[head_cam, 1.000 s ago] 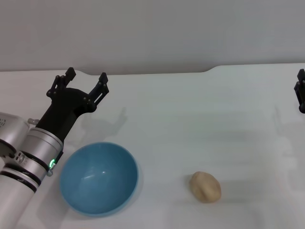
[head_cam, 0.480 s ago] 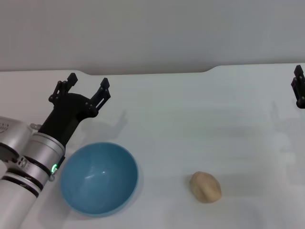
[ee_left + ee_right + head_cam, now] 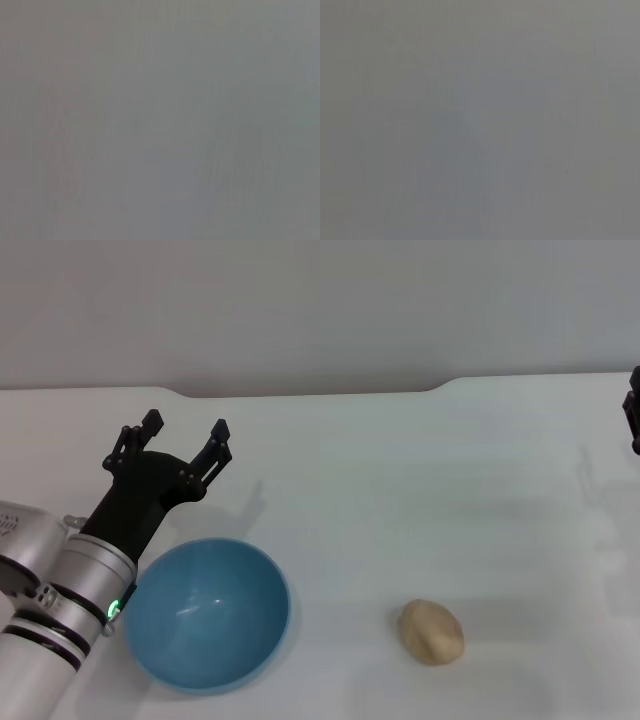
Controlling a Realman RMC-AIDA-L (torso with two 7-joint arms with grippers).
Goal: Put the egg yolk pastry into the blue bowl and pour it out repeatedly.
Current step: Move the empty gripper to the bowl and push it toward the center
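The left arm reaches in from the desk's [image 3: 420,460] near-left corner, its silver forearm slanting up toward one o'clock and ending in a black wrist. The left end effector [image 3: 185,430] hangs above the desk just past the bowl's [image 3: 208,613] far-left rim, its two fingers [image 3: 217,433] spread wide and empty, tips pointing away from the robot.

The bowl sits upright on the desk at about seven o'clock, with nothing inside it. The pastry [image 3: 431,631] lies on the bare desk at five o'clock, well apart from the bowl at its three o'clock side.

The right end effector [image 3: 634,418] barely shows at the three o'clock edge; I cannot tell how its fingers stand. Both wrist views show only flat grey.
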